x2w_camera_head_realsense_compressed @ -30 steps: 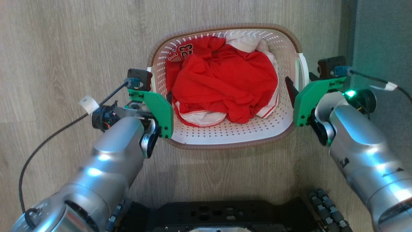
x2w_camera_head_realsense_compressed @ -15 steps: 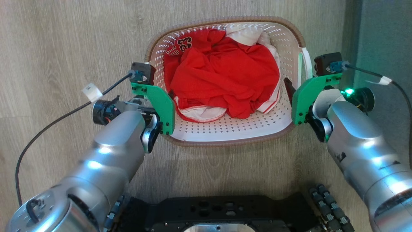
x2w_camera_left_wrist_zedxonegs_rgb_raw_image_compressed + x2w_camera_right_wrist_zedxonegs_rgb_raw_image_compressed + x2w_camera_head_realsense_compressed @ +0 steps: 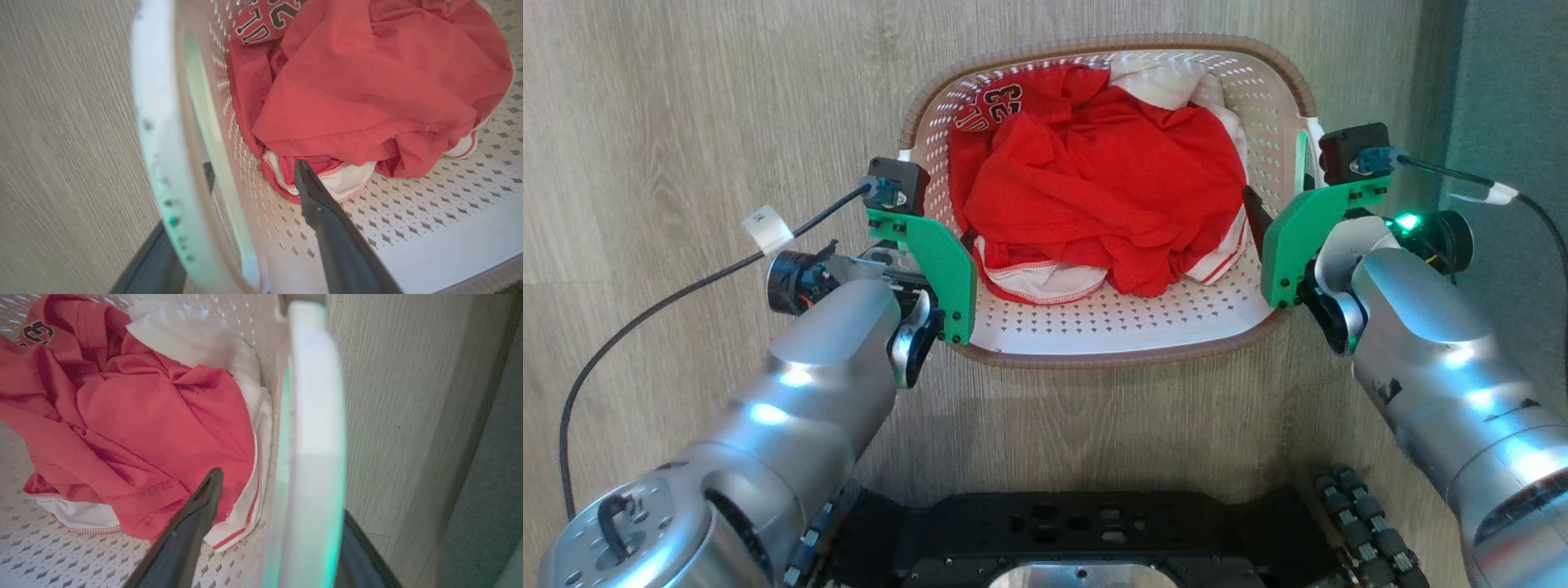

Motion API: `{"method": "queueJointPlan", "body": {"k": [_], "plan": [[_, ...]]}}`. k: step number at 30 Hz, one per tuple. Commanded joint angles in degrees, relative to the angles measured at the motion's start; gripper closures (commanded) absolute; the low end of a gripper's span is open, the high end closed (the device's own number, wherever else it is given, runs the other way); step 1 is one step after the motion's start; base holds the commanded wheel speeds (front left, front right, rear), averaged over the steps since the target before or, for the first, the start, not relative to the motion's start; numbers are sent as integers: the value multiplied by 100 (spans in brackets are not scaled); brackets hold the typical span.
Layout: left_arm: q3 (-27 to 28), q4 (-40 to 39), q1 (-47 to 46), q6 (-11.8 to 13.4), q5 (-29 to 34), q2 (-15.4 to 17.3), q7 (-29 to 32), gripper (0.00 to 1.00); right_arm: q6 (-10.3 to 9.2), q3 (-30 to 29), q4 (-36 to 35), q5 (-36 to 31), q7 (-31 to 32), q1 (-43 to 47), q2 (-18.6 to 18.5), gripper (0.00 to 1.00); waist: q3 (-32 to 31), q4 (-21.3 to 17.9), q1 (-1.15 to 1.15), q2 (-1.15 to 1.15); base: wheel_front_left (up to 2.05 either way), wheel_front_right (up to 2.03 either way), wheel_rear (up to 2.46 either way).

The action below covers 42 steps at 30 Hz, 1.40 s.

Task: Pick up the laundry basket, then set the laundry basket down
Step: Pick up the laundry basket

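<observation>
Cream-white perforated plastic with a brown woven-look rim: we count one laundry basket point(image 3: 1127, 327), directly ahead of the robot's black base point(image 3: 1078, 531) over a wood-grain floor point(image 3: 686, 163). It sits upright with its mouth facing up at the head camera. Its long axis runs side to side across the robot's front, and its two white handles, the left handle point(image 3: 159, 122) and the right handle point(image 3: 314, 416), are at the short ends. We cannot tell whether its bottom touches the floor.

Two grippers flank it, one at each handle, with four dark fingers between them. The left gripper point(image 3: 931, 245) has its jaws spread wide and straddles the left handle. One finger point(image 3: 322, 212) reaches inside along the basket wall and the other point(image 3: 163, 253) runs outside over the floor. The right gripper point(image 3: 1286, 204) mirrors it, also spread wide, with one finger point(image 3: 192, 522) inside beside the laundry and the other point(image 3: 355, 547) outside the right handle. From these pictures we cannot tell whether any finger presses the plastic.

Inside lies one heap of laundry. A crumpled red jersey point(image 3: 1094, 188) shows the number 23 point(image 3: 996, 102), and white cloth point(image 3: 1168, 82) shows at the far side and under the near edge. We cannot count how many garments it holds. A grey-green panel point(image 3: 1519, 82) stands to the robot's right.
</observation>
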Motion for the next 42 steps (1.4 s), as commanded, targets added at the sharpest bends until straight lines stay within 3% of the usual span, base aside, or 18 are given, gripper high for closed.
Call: {"method": "queueJointPlan", "body": {"k": [1, 3, 4, 5, 6, 7, 19, 24, 36, 42], "plan": [[-24, -66, -31, 48, -84, 94, -63, 0, 41, 114, 1, 49, -75, 205, 41, 0, 7, 15, 0, 0, 0, 0, 0], [-63, -87, -30, 49, -157, 94, -68, 0, 41, 140, 30, 75, -94, 189, 46, 0, 12, 30, 0, 0, 0, 0, 0], [-63, -105, -21, 34, -236, 94, -28, 26, 41, 155, 44, 89, -99, 186, 44, 45, 14, 37, 0, 0, 0, 0, 0], [-64, -130, -27, 27, -302, 94, -23, 83, 41, 200, 35, 103, -68, 194, 53, 100, 16, 46, 0, 0, 0, 0, 0], [-64, -130, -27, 27, -302, 94, -23, 83, 41, 200, 35, 103, -68, 194, 53, 100, 16, 46, 0, 0, 0, 0, 0], [-102, -167, -60, 49, -372, 94, -27, 100, 41, 279, 4, 153, 11, 207, 44, 100, 25, 55, 0, 0, 0, 0, 0], [-330, -252, -74, 3, -576, 94, 190, 100, 41, 428, 43, 347, -40, 175, -47, 100, 2, 62, 0, 0, 0, 0, 0], [-385, -209, -75, -12, -599, 94, 370, 100, 41, 565, -18, 579, 355, 199, -7, 100, -96, 25, 0, 0, 0, 0, 0], [-448, -285, 41, -479, -232, 94, 1354, 100, 41, 1095, -104, 961, 1622, 251, -84, 100, -868, -12, 0, 0, 0, 0, 0], [-452, -287, 138, -698, -166, 94, 1434, 100, 41, 1186, -220, 1255, 1815, 440, 18, 100, -1446, -43, 0, 0, 0, 0, 0]]}}
